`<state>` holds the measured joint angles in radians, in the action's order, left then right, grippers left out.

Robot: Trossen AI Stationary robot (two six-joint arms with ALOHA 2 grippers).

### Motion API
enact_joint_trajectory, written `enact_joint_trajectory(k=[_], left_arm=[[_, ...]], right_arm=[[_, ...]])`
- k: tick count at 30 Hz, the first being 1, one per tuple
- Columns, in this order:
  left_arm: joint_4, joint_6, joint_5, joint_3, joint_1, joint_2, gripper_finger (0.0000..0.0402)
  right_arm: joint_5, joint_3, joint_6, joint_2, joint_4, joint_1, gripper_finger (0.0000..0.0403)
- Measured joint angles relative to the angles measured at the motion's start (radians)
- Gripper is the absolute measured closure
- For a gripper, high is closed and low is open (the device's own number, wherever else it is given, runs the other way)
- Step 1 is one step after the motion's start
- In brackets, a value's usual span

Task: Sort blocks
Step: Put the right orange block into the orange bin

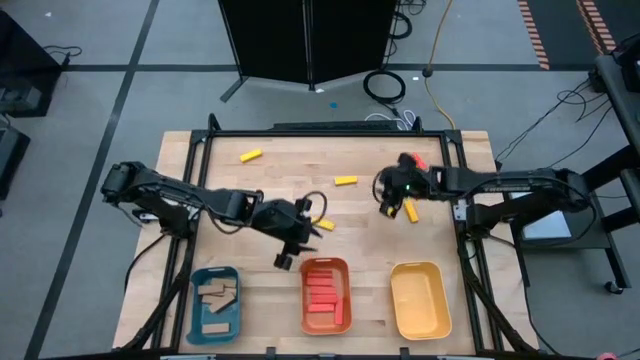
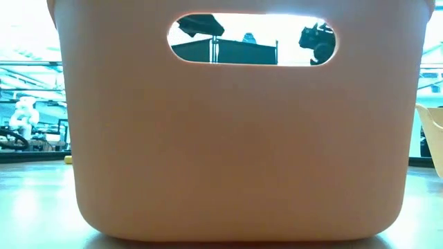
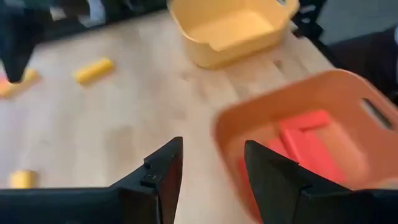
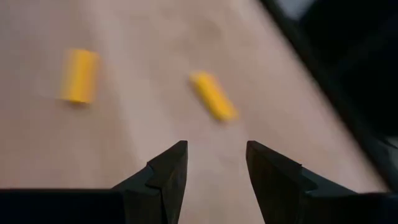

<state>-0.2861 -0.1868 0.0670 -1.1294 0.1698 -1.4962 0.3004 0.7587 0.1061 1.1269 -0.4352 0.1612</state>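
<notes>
The left gripper [image 1: 287, 257] hung with its fingers parted and nothing between them, just beside the far-left corner of the orange tray [image 1: 344, 270], where red blocks [image 1: 322, 293] lay stacked. In the left wrist view the same gap between its dark fingers [image 3: 165, 171] showed only bare table [image 3: 112, 130], with the tray's rim at one side. At the table's front edge, the blue tray [image 1: 198, 318] held tan blocks [image 1: 218, 298], and the yellow tray [image 1: 420, 299] lay to the right of the orange one. Farther back, the right gripper [image 1: 390, 203] hovered above the table, open and empty, close to a yellow block [image 1: 410, 210]. Beyond it, loose yellow blocks lay mid-table [image 1: 345, 181] and near the far-left edge [image 1: 250, 155].
</notes>
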Motion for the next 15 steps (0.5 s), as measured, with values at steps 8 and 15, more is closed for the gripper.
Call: enact_joint_trajectory(k=[8,15], left_arm=[[0.492,-0.089,0.168,0.239,-0.169,0.022,0.0233],[0.967,-0.092,0.347,0.358,-0.287,0.043,0.0233]], right_arm=[[0.043,0.040,0.016,0.021,-0.196,0.369,0.0243],[0.062,0.036,0.056,0.138,-0.155,0.595,0.0243]])
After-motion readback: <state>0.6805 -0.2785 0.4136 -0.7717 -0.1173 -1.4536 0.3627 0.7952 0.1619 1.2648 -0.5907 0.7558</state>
